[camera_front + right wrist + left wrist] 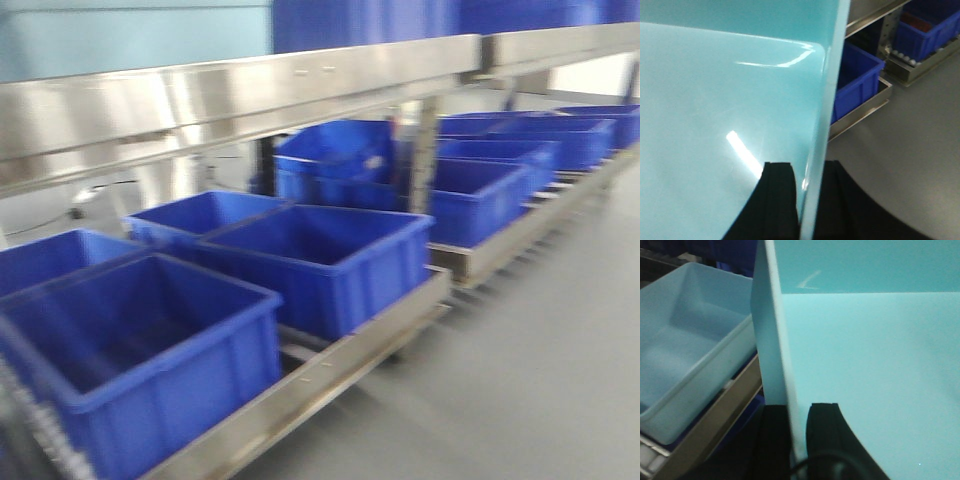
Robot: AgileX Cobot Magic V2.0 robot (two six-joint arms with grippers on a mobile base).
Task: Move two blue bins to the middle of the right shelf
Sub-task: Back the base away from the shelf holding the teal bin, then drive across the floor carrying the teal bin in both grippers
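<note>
The steel shelving (pixel 240 85) filled the front view, its upper beam running from 9 o'clock up toward 1 o'clock, blurred. Grey floor (pixel 540 360) lay at 4 o'clock. On the lower tier sat a row of blue bins (pixel 320 255), open tops up, stretching from 8 o'clock back to 2 o'clock.

In both wrist views the held bin (pixel 865 365) (pixel 715 100) looked pale and washed out, and each showed the same bin. In the left wrist view its wall edge stood nearly upright at centre, with a neighbouring bin (pixel 685 340) at 9 o'clock resting on a steel rail (pixel 720 410). The left gripper (pixel 797 410) at 6 o'clock was clenched on that wall, one black finger on either side.

In the right wrist view the right gripper (pixel 807 167) at 6 o'clock likewise clamped the wall edge between its fingers. A darker blue bin (pixel 857 80) sat on the shelf at 2 o'clock.
</note>
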